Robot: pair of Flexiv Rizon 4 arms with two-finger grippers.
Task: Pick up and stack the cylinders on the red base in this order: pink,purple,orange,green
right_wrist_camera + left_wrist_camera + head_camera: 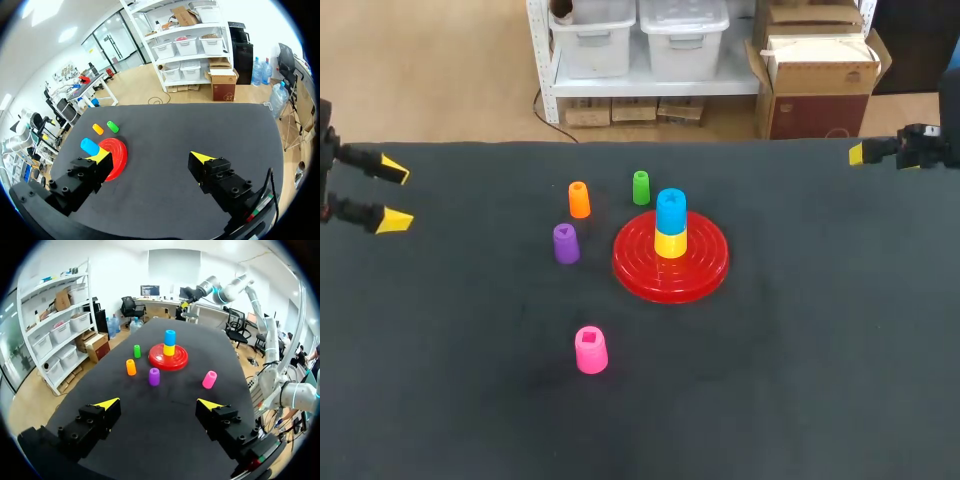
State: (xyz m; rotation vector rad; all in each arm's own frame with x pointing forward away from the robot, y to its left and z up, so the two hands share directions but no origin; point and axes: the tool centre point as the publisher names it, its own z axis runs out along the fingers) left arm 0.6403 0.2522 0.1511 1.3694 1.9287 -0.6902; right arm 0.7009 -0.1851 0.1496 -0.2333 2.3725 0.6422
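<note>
1. The pink cylinder (590, 349) stands alone, with bare desk (800, 380) on every side.
2. The purple cylinder (566, 243) and orange cylinder (579, 199) stand near each other, with a narrow gap between them.
3. The green cylinder (641, 187) stands near the red base (640, 265), by its far rim.
4. A blue cylinder (671, 210) stacked on a yellow cylinder (670, 243) occupies the base's centre.

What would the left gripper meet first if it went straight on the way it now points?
Probably the purple cylinder, which stands nearly centred ahead of the open left gripper, with the orange cylinder beside that line; height is unclear, so it might pass over.
</note>
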